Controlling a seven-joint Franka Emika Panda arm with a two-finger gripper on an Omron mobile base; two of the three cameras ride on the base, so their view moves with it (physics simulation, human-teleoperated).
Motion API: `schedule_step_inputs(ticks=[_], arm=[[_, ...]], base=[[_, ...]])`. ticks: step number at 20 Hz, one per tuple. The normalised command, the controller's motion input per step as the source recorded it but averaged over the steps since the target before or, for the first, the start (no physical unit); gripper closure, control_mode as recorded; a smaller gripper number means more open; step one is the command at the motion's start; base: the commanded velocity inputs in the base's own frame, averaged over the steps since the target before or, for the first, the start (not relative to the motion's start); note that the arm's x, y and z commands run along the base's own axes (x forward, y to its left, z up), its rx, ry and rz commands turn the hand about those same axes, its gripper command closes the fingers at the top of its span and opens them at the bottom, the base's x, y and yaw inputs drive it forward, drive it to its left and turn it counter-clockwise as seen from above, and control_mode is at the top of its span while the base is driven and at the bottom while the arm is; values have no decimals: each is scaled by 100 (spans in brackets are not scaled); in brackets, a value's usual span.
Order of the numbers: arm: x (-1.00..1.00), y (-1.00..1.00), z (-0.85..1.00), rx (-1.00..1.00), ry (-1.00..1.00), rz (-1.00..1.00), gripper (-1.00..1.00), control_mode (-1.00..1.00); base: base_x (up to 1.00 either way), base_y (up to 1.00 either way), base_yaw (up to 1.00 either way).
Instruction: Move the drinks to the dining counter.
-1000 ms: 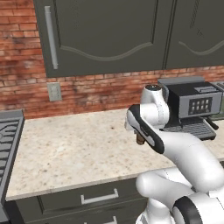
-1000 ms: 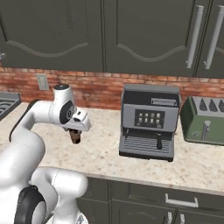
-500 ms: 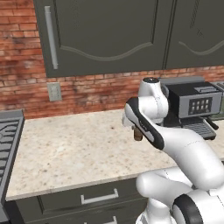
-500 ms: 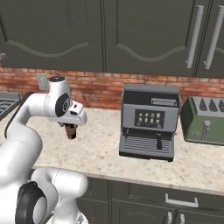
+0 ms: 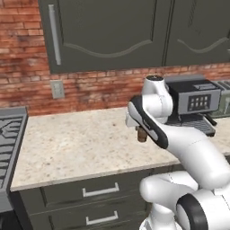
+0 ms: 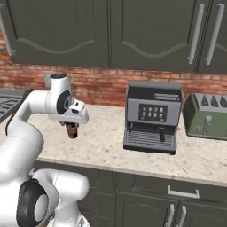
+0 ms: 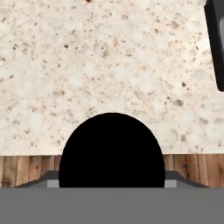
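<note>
My gripper (image 5: 141,130) (image 6: 71,127) is shut on a short dark brown cup (image 5: 142,135) (image 6: 72,131), one of the drinks, and holds it a little above the speckled kitchen countertop (image 5: 76,143). In the hand view the cup (image 7: 112,151) is a black round shape that hides my fingertips. Below it lie the stone top and its front edge. The dining counter is out of view.
A black and grey coffee machine (image 6: 153,116) stands on the counter to the right of the cup, and a green toaster (image 6: 206,116) stands beyond it. A stove (image 5: 9,134) lies at the far left. Dark cabinets hang overhead. Wooden floor (image 7: 192,164) shows past the counter's edge.
The arm has turned and carried the cup slightly left and upward, away from the coffee machine. The grip on the cup is unchanged.
</note>
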Motion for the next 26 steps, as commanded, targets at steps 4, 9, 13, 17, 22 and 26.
schedule_step_inputs(ticks=[4, 9, 13, 17, 22, 26], arm=[[0, 0, 0, 0, 0, 0, 100, 100], [0, 0, 0, 0, 0, 0, 100, 100], [0, 0, 0, 0, 0, 0, 100, 100], [0, 0, 0, 0, 0, 0, 100, 100], [0, 0, 0, 0, 0, 0, 100, 100], [0, 0, 0, 0, 0, 0, 100, 100]], base=[[-100, 65, 13], [-97, 100, 39], [-43, 100, 73], [-32, 100, 80], [-20, 100, 79], [-7, 99, 76]])
